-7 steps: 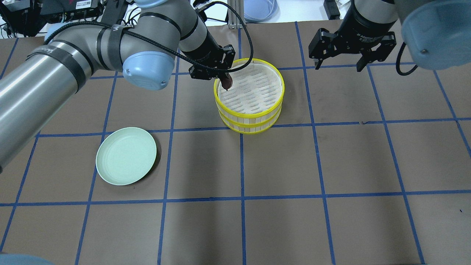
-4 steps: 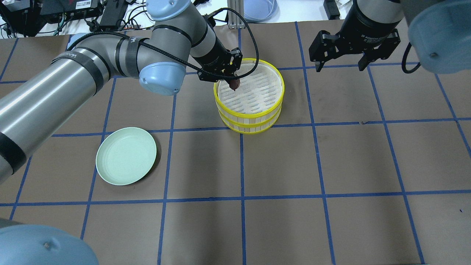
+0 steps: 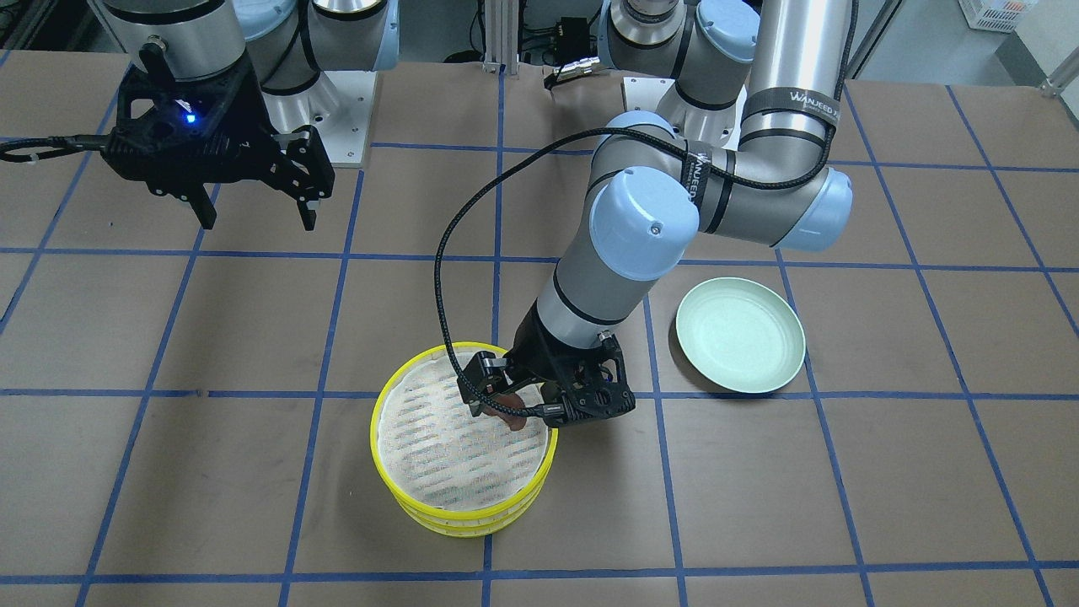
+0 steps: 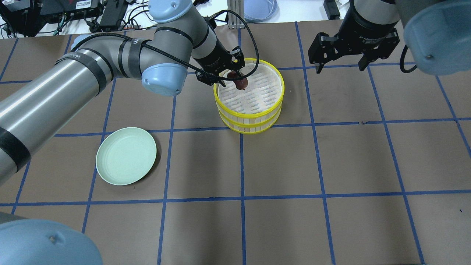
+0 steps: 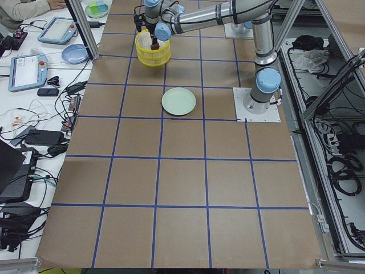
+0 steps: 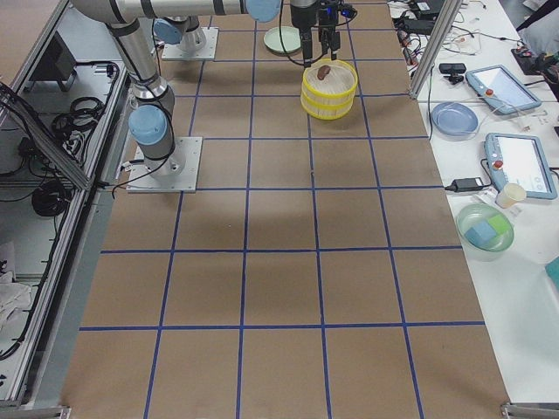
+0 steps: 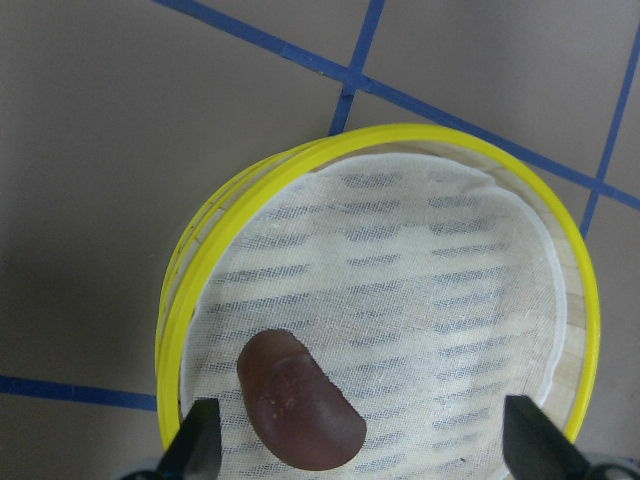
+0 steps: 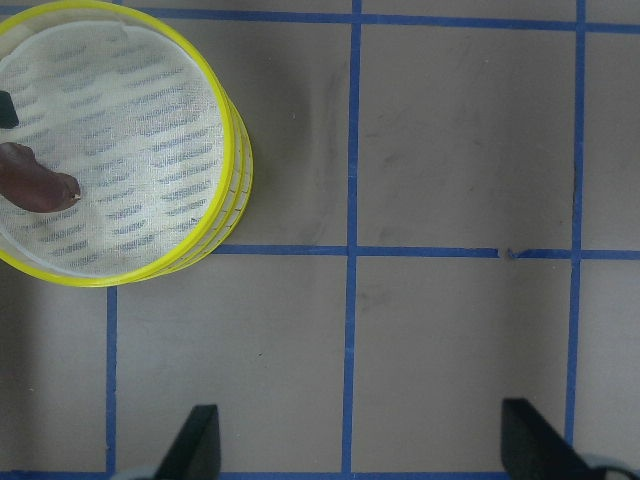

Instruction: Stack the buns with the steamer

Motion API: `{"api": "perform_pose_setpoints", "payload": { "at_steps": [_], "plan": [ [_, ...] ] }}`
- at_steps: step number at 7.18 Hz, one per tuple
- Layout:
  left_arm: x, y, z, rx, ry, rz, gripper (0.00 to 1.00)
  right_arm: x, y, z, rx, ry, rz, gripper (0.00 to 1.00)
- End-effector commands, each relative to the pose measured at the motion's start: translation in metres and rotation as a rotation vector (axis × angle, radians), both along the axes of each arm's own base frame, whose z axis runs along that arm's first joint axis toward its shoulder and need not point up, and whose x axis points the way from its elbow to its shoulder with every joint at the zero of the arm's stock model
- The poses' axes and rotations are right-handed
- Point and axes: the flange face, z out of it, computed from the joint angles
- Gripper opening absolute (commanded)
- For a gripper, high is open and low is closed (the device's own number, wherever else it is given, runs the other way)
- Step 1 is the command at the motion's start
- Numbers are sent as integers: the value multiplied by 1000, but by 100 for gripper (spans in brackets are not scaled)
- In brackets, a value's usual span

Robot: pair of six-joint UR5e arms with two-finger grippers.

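The steamer (image 4: 254, 115) is two yellow-rimmed tiers stacked at the table's back centre. It also shows in the front view (image 3: 459, 512) and the left wrist view (image 7: 400, 135). The dark reddish-brown bun (image 4: 241, 84) lies on the top tier's mesh near its left edge, seen close in the left wrist view (image 7: 300, 412). My left gripper (image 4: 230, 75) is open just above the bun, a finger on each side. My right gripper (image 4: 340, 62) is open and empty, hovering to the right of the steamer. The cream-white bun is not in view.
A pale mint-green plate (image 4: 126, 155) lies empty at the front left of the steamer, also seen in the front view (image 3: 740, 335). Brown paper with blue tape lines covers the table.
My left gripper has come down a little over the mesh with the brown bun. Its jaws now stand open and the bun lies on the mesh. The right arm barely moved.
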Motion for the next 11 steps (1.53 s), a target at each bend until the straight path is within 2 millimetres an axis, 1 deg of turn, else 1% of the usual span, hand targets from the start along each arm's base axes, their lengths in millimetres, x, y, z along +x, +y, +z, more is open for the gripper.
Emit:
{"api": "perform_pose_setpoints", "payload": {
  "at_steps": [1, 2, 3, 4, 5, 6, 7, 8, 9, 10, 11],
  "plan": [
    [14, 1, 22, -40, -62, 19, 100, 3, 2, -3, 24, -15, -16, 99],
    [47, -5, 34, -61, -175, 56, 100, 2, 4, -2, 26, -10, -15, 99],
    [95, -9, 52, -56, -218, -9, 100, 3, 1, -3, 17, -9, -8, 99],
    [144, -6, 71, -47, -280, -86, 100, 1, -1, -6, 17, 6, -3, 99],
    [180, 4, 80, 10, -442, -152, 100, 2, -1, -7, 20, -1, -13, 99],
    [189, 16, 83, 79, -509, -188, 100, 1, 1, -12, 38, 2, -20, 99],
    [188, 28, 93, 104, -496, -196, 100, 1, 2, -8, 25, 7, -14, 99],
    [175, 36, 105, 76, -392, -205, 100, 1, 2, -7, 18, 6, -14, 99],
    [168, 48, 128, 31, -314, -213, 100, 2, 2, -7, 21, -11, -18, 99],
    [169, 59, 138, 39, -316, -212, 100, 2, 2, -7, 20, -14, -18, 99],
    [167, 63, 136, 46, -303, -216, 100, 3, 2, -8, 23, -12, -17, 99]
  ]
}}
